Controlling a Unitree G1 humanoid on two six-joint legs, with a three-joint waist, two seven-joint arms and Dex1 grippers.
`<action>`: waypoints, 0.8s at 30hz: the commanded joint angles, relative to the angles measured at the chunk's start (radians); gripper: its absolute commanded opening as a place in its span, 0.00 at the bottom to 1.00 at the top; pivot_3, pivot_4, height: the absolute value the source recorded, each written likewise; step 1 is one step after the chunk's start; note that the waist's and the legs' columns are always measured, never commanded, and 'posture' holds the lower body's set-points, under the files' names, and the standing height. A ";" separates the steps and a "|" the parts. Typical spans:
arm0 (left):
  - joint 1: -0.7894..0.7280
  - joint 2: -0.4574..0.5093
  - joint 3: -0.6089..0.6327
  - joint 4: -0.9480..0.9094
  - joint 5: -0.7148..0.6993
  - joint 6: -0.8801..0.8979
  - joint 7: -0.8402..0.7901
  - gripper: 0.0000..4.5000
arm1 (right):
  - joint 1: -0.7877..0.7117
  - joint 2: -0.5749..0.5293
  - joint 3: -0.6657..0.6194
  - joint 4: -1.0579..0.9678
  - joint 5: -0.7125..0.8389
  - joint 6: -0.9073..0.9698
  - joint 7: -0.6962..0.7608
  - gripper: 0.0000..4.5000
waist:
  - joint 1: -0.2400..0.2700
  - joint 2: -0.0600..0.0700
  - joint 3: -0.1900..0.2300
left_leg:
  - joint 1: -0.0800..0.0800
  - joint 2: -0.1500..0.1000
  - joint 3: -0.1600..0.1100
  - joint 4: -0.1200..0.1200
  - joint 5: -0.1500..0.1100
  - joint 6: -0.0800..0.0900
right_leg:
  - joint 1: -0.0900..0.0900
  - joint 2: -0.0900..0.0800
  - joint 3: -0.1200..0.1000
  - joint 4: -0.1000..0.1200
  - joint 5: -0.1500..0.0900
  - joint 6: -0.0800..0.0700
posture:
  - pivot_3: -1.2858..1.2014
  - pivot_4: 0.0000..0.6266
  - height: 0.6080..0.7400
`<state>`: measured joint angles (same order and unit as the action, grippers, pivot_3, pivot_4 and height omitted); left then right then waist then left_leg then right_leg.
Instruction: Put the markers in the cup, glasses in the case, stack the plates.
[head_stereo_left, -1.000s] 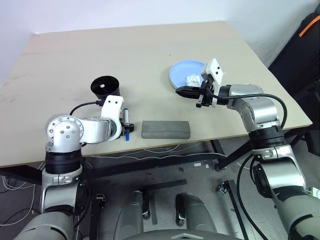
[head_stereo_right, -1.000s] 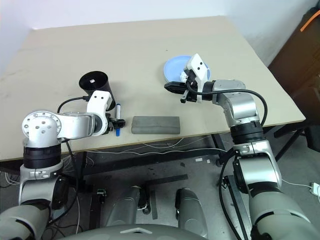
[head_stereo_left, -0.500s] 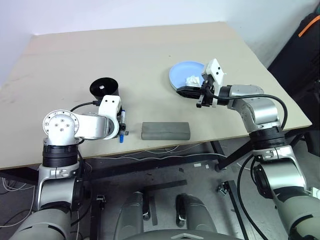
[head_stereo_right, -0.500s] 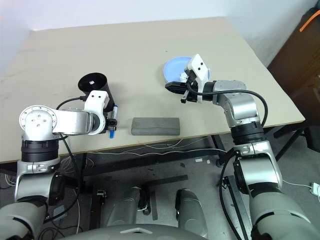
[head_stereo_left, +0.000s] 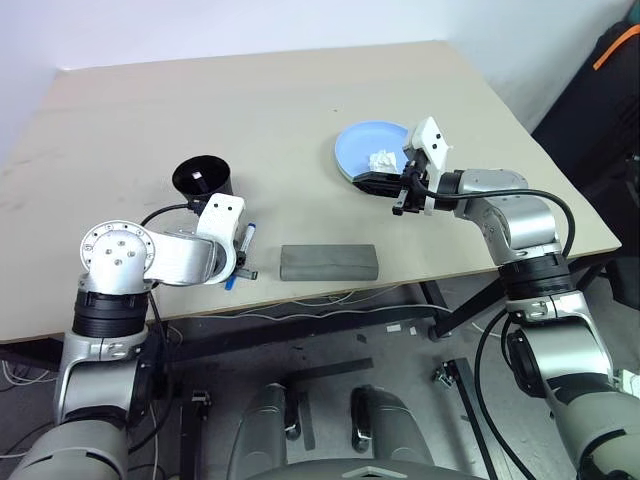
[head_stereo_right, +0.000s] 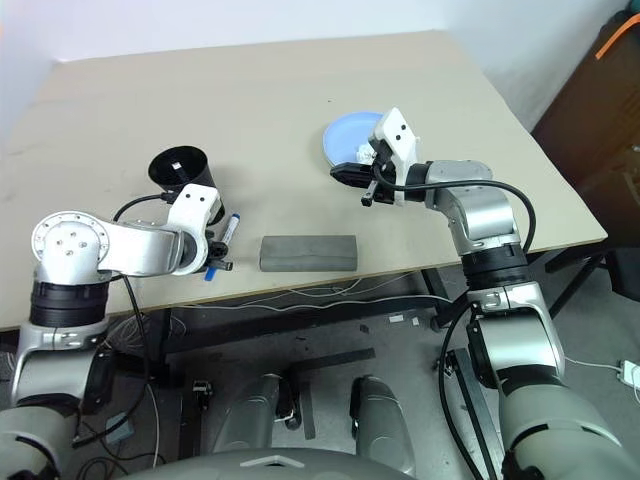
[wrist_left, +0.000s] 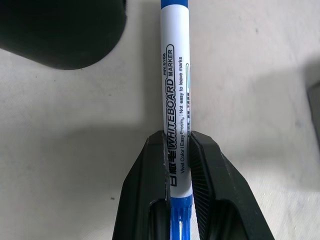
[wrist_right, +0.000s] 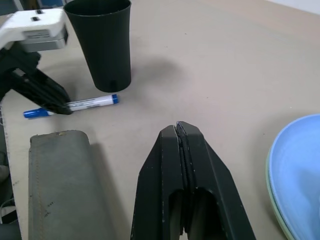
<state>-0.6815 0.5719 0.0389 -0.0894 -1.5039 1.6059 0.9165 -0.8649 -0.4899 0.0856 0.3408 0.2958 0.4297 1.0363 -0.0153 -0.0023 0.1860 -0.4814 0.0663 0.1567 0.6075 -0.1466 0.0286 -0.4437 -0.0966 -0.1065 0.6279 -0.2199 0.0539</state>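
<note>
Left wrist view: marker (wrist_left: 176, 115) reads "WHITEBOARD MARKER".

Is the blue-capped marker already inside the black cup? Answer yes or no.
No: the marker lies on the table beside the cup, clamped between the left gripper fingers.

Both arms are silver-grey metal, built of rounded cylindrical segments joined by black rings; the left shoulder housing shows a flat round face with a ring of small dark screws; a white boxy camera block sits just behind each gripper, the left gripper (wrist_left: 179, 150) and the right gripper (wrist_right: 178, 131); black cables loop from each block back along the forearm; gripper fingers are matte black, wedge-shaped, ribbed inside.
</note>
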 joint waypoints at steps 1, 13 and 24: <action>0.007 0.066 -0.024 -0.087 0.052 0.009 -0.044 0.06 | -0.020 -0.007 -0.021 -0.019 0.000 -0.024 0.002 0.00 | 0.001 0.000 0.000 | 0.000 0.000 0.000 0.000 0.000 0.000 | 0.000 0.000 0.000 0.000 0.000 0.000 | 0.52 0.24 0.90; 0.076 0.164 0.000 -0.416 0.261 -0.108 -0.422 0.06 | -0.034 0.005 -0.019 0.000 -0.002 -0.038 0.004 0.00 | 0.004 -0.001 0.000 | -0.015 0.000 0.003 -0.002 0.001 -0.001 | -0.016 -0.001 0.000 -0.001 0.001 0.000 | 0.52 0.24 0.90; 0.232 0.152 0.032 -0.549 0.679 -0.659 -0.805 0.06 | -0.016 -0.022 -0.064 -0.040 0.051 -0.009 0.042 0.00 | 0.004 0.000 0.001 | -0.015 0.001 0.003 0.003 0.001 -0.001 | -0.015 0.001 -0.001 0.001 0.002 0.001 | 0.52 0.24 0.90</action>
<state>-0.4583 0.7320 0.0294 -0.6047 -0.9054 1.0696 0.1651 -0.8705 -0.4948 0.0632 0.3501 0.3109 0.4137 1.0659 -0.0118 -0.0028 0.1866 -0.4959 0.0670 0.1602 0.6099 -0.1460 0.0278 -0.4589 -0.0961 -0.1070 0.6293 -0.2181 0.0554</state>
